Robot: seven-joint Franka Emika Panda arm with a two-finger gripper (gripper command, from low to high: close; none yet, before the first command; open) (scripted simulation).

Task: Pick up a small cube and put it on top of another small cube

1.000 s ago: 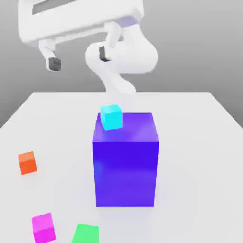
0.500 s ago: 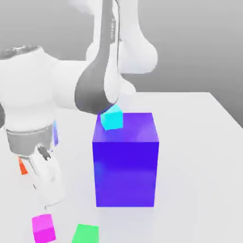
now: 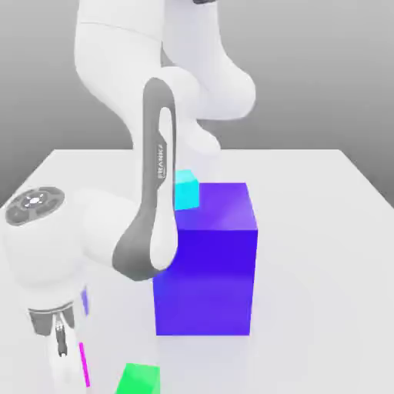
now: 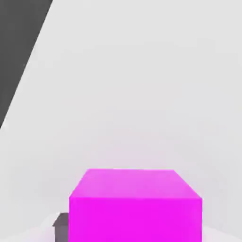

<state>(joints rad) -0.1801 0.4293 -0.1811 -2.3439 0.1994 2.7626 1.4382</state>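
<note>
The white two-finger gripper is clenched on the small magenta cube, which sits between its fingers; one dark finger pad lies against the cube's side. A second ago the hand was high above the table with its fingers well apart; now it is down at the exterior view's left, over the cube. In that view the hand hides most of the magenta cube, leaving a thin strip of one side, so its contact with the table is hard to judge, though it appears to be about where it was earlier.

The white and grey arm has swung down and forward, and now crosses the spot where an orange-red cube was seen before. Just beside the hand, toward the exterior view's right, the small bright green cube is on the pale, smooth table, unmoved. Farther back stands the large blue-violet block, also unchanged. The small cyan cube rests on its top as before, now partly covered by the arm.
</note>
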